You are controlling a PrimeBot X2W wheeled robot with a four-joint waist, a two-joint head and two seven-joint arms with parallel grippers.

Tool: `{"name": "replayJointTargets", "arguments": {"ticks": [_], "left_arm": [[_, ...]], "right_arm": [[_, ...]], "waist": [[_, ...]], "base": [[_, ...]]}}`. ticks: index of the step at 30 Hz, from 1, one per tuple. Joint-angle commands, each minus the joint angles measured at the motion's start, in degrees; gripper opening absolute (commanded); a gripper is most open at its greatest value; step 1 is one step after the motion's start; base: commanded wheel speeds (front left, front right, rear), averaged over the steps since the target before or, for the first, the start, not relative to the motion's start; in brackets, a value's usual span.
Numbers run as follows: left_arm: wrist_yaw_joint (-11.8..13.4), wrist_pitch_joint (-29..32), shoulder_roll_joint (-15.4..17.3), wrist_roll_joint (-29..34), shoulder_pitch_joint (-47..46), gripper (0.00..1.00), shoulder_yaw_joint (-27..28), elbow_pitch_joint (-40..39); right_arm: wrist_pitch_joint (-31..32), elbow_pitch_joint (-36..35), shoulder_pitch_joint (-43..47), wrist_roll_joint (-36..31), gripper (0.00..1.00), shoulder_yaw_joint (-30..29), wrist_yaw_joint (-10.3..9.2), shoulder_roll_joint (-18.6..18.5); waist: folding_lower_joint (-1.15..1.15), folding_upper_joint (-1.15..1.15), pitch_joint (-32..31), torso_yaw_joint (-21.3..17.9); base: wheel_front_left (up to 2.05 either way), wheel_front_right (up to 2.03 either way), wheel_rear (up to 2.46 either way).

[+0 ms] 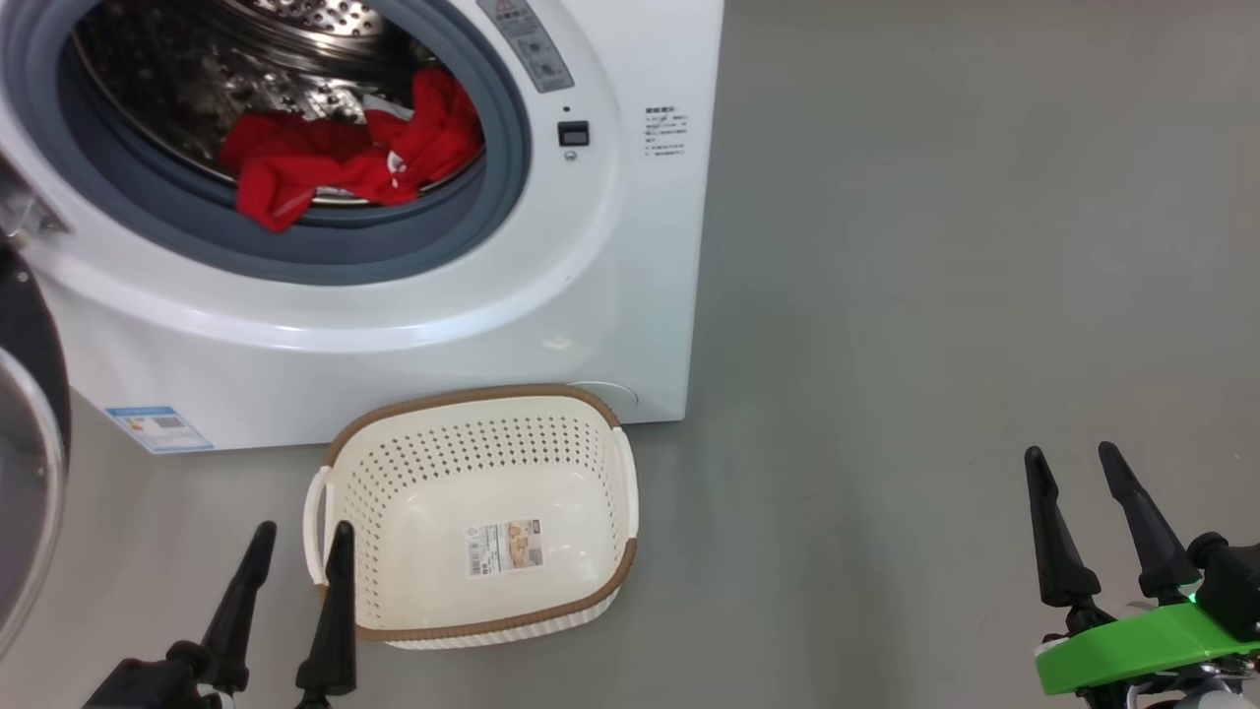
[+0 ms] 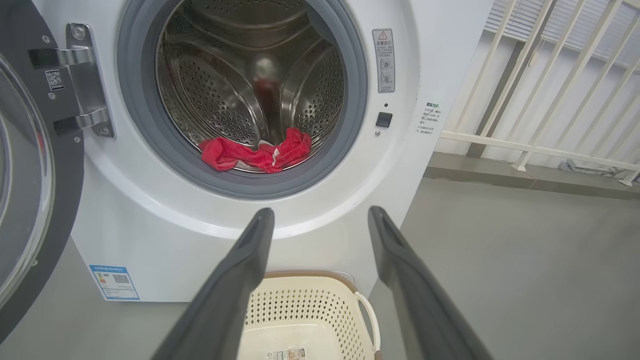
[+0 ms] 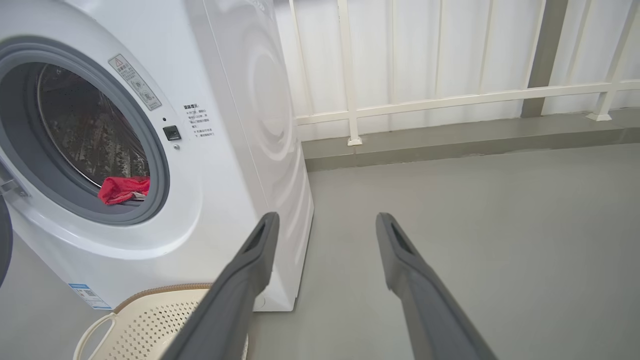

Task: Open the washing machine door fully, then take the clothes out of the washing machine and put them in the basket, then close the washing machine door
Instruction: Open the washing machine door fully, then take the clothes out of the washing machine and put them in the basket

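Observation:
The white washing machine (image 1: 413,315) stands with its door (image 1: 30,433) swung wide open to the left; the black rim and glass window (image 2: 25,165) sit at the left edge. Red clothes (image 1: 345,158) lie at the front of the steel drum, one end drooping over the grey gasket (image 2: 250,156) (image 3: 122,189). The cream basket (image 1: 477,507) sits on the floor just before the machine, holding nothing but its label sticker. My left gripper (image 1: 300,537) is open, low beside the basket's left handle. My right gripper (image 1: 1073,458) is open too, far right over bare floor.
Grey floor (image 1: 935,295) stretches to the right of the machine. A white railing (image 3: 425,100) and a low grey kerb run along the wall behind and to the right. The open door takes up the space left of the machine.

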Motion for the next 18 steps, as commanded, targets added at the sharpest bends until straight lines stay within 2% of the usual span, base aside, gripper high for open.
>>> {"name": "replayJointTargets", "arguments": {"ticks": [1, 18], "left_arm": [[-0.3, -0.3, 1.1, -0.1, -0.9, 1.00, 1.6, -1.7], [-0.3, -0.3, 1.3, 0.5, -2.0, 1.00, 2.1, -2.2]], "right_arm": [[-0.4, -1.6, 0.2, -0.3, 1.00, 0.8, 0.37, -0.5], [-0.4, -1.8, -0.5, -0.8, 1.00, 0.5, 0.37, 0.0]], "waist": [[0.00, 0.00, 0.4, -0.5], [0.00, 0.00, 1.1, 0.4]], "base": [[0.00, 0.00, 0.00], [0.00, 0.00, 0.00]]}}
